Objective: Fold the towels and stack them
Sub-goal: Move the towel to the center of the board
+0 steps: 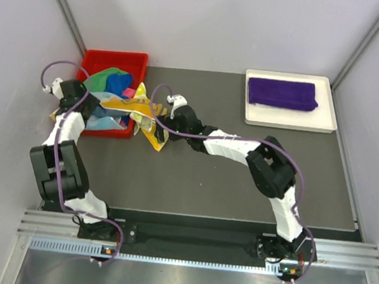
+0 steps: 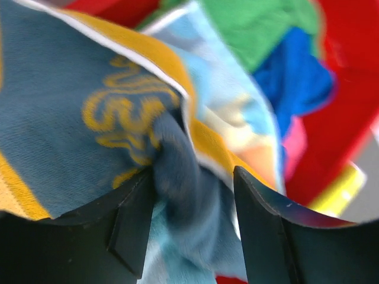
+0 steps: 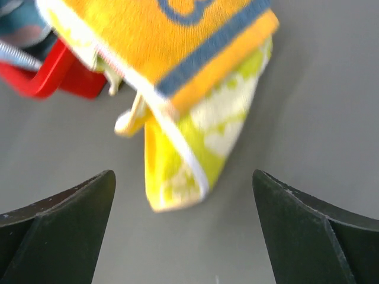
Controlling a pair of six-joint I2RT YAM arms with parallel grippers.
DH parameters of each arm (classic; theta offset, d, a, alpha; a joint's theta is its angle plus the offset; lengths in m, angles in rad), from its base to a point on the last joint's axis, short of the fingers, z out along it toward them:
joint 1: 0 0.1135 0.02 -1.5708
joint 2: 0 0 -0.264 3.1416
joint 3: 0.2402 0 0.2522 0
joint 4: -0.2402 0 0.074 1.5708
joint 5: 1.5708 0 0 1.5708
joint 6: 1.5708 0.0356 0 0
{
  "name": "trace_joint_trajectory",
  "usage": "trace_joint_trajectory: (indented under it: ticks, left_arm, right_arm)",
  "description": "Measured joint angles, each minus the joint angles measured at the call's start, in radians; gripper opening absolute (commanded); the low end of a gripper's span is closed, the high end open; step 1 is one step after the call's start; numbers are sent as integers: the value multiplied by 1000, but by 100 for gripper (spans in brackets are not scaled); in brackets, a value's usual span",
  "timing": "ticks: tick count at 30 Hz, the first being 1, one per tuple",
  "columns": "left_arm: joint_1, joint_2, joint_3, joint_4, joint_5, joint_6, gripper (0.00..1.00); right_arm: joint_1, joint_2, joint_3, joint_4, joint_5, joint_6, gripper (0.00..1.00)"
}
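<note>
A teal and orange lettered towel (image 2: 59, 106) spills out of the red bin (image 1: 93, 57). A bunched fold of it sits between the parted jaws of my left gripper (image 2: 192, 195), which is open. More towels, green and blue (image 2: 266, 29), lie deeper in the bin. The lettered towel's orange edge (image 3: 160, 41) hangs over a pale yellow printed towel (image 3: 201, 130), whose corner rests on the dark table. My right gripper (image 3: 183, 174) hovers open over that corner, touching nothing. A folded purple towel (image 1: 281, 94) lies in the white tray (image 1: 252, 115).
The red bin stands at the back left against the wall, its rim (image 3: 53, 74) beside the yellow towel. The white tray is at the back right. Grey walls close in the table on three sides. Purple cables loop along both arms.
</note>
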State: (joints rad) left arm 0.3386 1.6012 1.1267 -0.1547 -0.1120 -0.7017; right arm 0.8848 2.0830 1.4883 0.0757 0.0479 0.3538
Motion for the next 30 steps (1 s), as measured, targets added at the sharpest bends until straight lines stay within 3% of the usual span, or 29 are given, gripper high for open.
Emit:
trace_joint_trajectory:
  ticks: [4, 7, 9, 14, 18, 22, 23, 25, 26, 30]
  left_arm:
    - [-55, -121, -135, 127, 44, 9, 60]
    - [-119, -214, -229, 203, 63, 18, 61]
    - [-173, -255, -260, 235, 69, 28, 61]
    - [-346, -268, -265, 275, 40, 74, 60]
    - [-407, -216, -258, 274, 12, 80, 54]
    - [-396, -97, -217, 243, -105, 62, 34]
    - [-391, -70, -206, 237, -138, 53, 21]
    - [-375, -26, -177, 223, -193, 35, 11]
    - [-367, -4, -158, 214, -216, 29, 0]
    - [-342, 85, -60, 192, -302, 7, 0]
  right_arm:
    - [0, 127, 129, 7, 3, 18, 77]
    - [0, 175, 166, 1, 3, 34, 52]
    - [0, 200, 193, -8, 3, 45, 43]
    - [0, 206, 208, -22, 13, 52, 21]
    - [-5, 205, 211, -24, 21, 55, 2]
    - [-14, 156, 157, -30, 39, 59, 0]
    - [-18, 128, 126, -31, 44, 58, 0]
    - [-24, 61, 56, -29, 54, 58, 0]
    - [-27, 22, 20, -26, 61, 57, 0]
    - [-53, -153, -129, -10, 75, 50, 0]
